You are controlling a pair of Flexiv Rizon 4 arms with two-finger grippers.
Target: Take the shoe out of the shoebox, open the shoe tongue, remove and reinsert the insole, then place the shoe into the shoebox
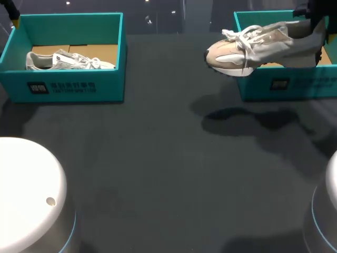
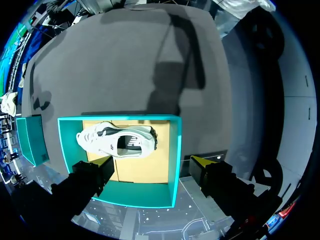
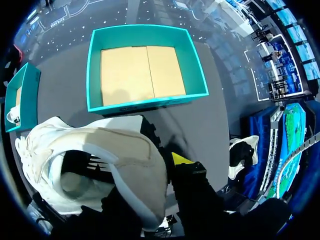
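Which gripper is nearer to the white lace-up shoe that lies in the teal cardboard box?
Left. The left gripper hangs open above the white shoe and its teal box; the right gripper, across the table, holds a beige shoe by its heel.

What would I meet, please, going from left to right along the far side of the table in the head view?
left shoebox, with a white shoe inside → beige shoe lifted in the air, toe first → right shoebox

Your head camera looks down from above and behind onto the table [image 1: 158, 174]. Your left wrist camera hangs above the far-left shoebox [image 2: 173, 160], and your right wrist camera hangs above the far-right shoebox [image 3: 145, 36]. The head view shows both boxes too.
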